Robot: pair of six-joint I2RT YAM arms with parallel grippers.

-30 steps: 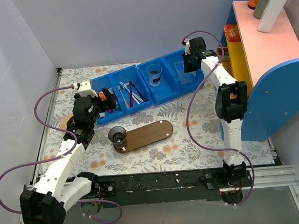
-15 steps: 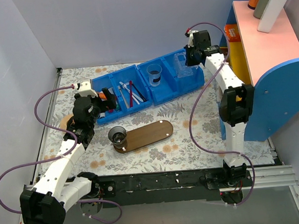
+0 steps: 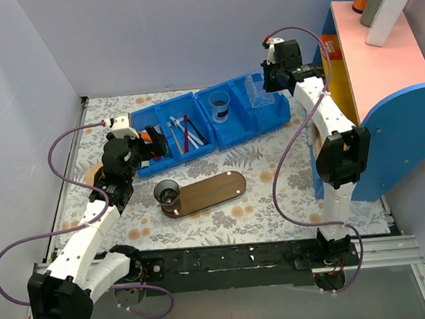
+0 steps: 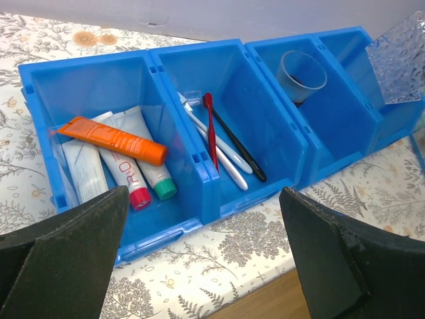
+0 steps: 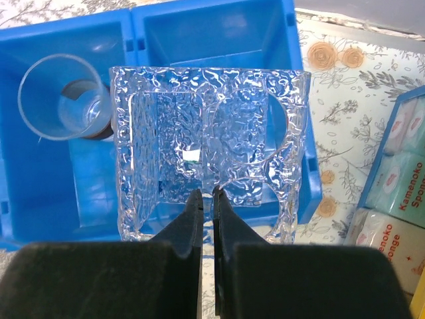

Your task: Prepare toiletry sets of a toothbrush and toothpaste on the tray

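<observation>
The white toothbrush [image 4: 229, 157] lies in the second blue bin [image 4: 265, 113], beside a red one and a dark one. The white toothpaste [image 4: 123, 174], with red lettering and a red cap, lies in the leftmost bin [image 4: 40, 100] among other tubes. The brown oval tray [image 3: 211, 191] sits on the table in front of the bins. My left gripper [image 4: 202, 199] hangs open and empty near the leftmost bin. My right gripper [image 5: 206, 193] is shut on the lower edge of a clear textured plastic holder [image 5: 206, 133], held above the rightmost bin [image 3: 271, 111].
An orange tube [image 4: 113, 138] and a teal-capped tube [image 4: 156, 179] share the toothpaste bin. A clear cup [image 5: 63, 96] stands in the third bin. A dark cup [image 3: 169, 194] sits on the tray's left end. Sponge packs [image 5: 398, 186] and a pink shelf [image 3: 380, 53] stand at right.
My right gripper has lifted the clear holder up over the rightmost bin. The left arm has stayed still.
</observation>
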